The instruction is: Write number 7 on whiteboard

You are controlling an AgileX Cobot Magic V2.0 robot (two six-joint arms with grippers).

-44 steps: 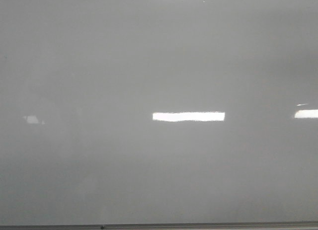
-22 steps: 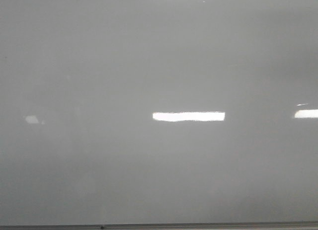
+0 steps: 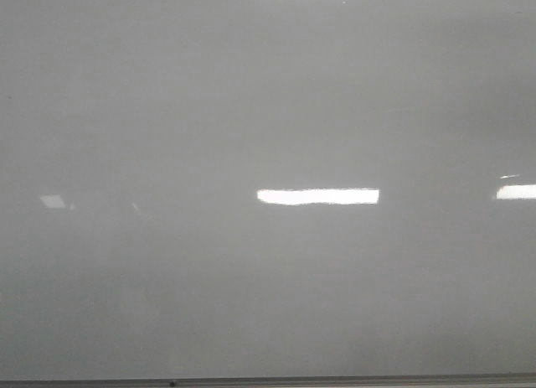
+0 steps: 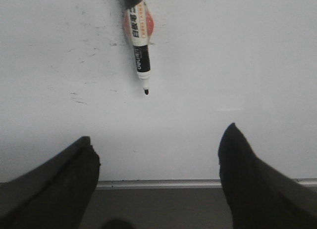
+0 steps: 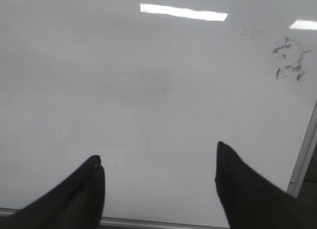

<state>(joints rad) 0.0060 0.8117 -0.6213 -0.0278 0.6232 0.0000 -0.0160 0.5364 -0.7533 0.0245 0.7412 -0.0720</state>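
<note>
Left gripper (image 4: 158,155): black fingers spread wide at the lower corners of the left wrist frame, nothing between them.
Right gripper (image 5: 158,177): fingers just as wide apart at the bottom of the right wrist frame, holding nothing.
Metal edge (image 4: 158,183): thin strip running across the lower part of the left wrist frame, just behind the fingertips.
Marker (image 4: 139,51): uncapped, up at top centre of the left wrist frame, black tip pointing down the frame, lying against the board.
Whiteboard (image 3: 268,111): glossy grey, filling the front frame, bright reflections at mid-height.
Smudges (image 5: 290,58): dark marks, upper right of the right wrist frame.
Number 7: no such figure can be seen on the board.
</note>
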